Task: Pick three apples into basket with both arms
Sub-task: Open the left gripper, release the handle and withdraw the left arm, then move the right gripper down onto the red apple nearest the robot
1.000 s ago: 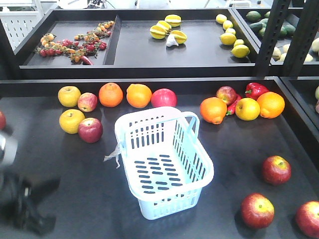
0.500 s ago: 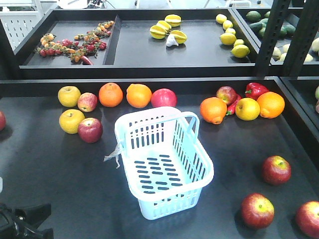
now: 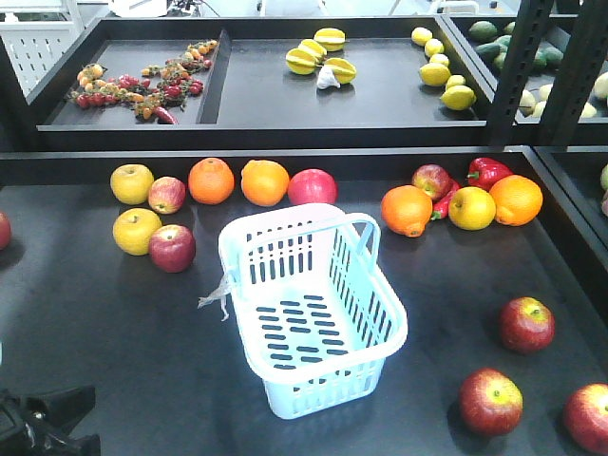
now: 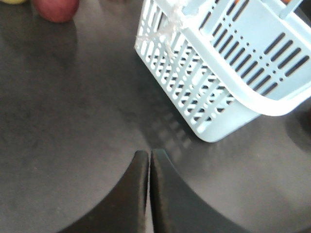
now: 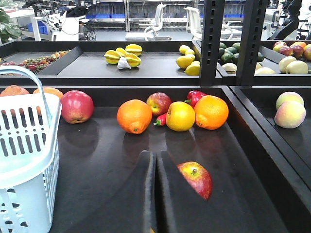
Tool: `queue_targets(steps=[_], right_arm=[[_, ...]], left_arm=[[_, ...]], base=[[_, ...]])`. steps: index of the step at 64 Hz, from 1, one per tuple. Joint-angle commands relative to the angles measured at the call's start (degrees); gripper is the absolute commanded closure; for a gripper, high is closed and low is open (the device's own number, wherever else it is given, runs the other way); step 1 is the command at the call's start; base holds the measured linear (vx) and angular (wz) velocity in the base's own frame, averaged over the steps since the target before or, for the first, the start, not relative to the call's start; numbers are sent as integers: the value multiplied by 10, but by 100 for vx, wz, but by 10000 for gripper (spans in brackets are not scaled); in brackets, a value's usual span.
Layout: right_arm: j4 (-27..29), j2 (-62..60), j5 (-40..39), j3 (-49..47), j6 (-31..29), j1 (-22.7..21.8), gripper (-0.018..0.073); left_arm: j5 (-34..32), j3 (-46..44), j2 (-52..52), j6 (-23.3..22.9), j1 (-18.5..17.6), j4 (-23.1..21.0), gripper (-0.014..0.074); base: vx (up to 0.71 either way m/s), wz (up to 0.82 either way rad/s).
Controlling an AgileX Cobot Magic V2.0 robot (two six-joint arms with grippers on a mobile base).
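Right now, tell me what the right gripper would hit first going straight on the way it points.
Probably bare shelf floor first, then the red pepper between the orange and yellow apple. The right gripper would pass left of the near red apple; depth unclear.

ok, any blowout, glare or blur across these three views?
Front view: sharp; the far rim of the basket is washed out almost white, the left gripper a dark shape with little detail. Left wrist view: its fingers are soft up close; the table shows a faint sheen mirroring the basket's slots. Right wrist view: the right gripper is soft, the fruit beyond crisp.
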Motion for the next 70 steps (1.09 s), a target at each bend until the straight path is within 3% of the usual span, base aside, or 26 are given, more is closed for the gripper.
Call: queue_targets(steps=[1, 6, 16, 22, 30, 37, 47, 64, 70], right_arm=[[-6, -6, -50, 8, -4, -5, 564], [-6, -6, -58, 8, -3, -5, 564], [21, -6, -100, 8, 7, -5, 564], [93, -6, -137, 8, 59, -5, 564], [231, -6, -181, 6, 153, -5, 564], [287, -6, -200, -18, 182, -5, 564], [224, 12, -104, -148, 131, -5, 564], [81, 196, 263, -442, -16, -5, 561], [39, 264, 321, -492, -22, -5, 545]], left_arm=[[-88, 7, -7, -3, -1, -3, 604], [-119, 26, -7, -5, -1, -4, 604], [-118, 45, -7, -5, -1, -4, 604], [-117, 50, -6, -5, -1, -4, 604], [-111, 50, -6, -5, -1, -4, 604], [-108, 50, -6, -5, -1, -4, 604], [-106, 50, -6, -5, -1, -4, 604], [-106, 50, -6, -5, -1, -4, 604], [-106, 50, -6, -5, -1, -4, 604]], base=[[0, 0], [0, 0], [0, 0], [0, 0], [0, 0], [0, 0], [0, 0], [0, 0], [0, 0]])
